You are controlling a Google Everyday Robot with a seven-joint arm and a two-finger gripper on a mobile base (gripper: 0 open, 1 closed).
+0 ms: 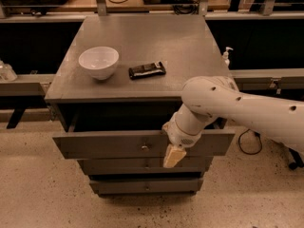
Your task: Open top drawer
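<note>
The top drawer [104, 144] is the widest grey front under the cabinet top; it stands pulled out, with a dark gap behind its front. Its small round metal knob [145, 147] sits at centre. My gripper [173, 156], with tan fingers pointing down, hangs in front of the drawer front just right of the knob, reaching over the seam to the second drawer [118, 165]. It is not on the knob. The white arm [237, 110] comes in from the right.
A white bowl [98, 61] and a black wrapped bar [147, 70] lie on the grey cabinet top [156, 37]. A third drawer [142, 185] sits lowest. A pump bottle [227, 56] stands at the right. Speckled floor lies in front.
</note>
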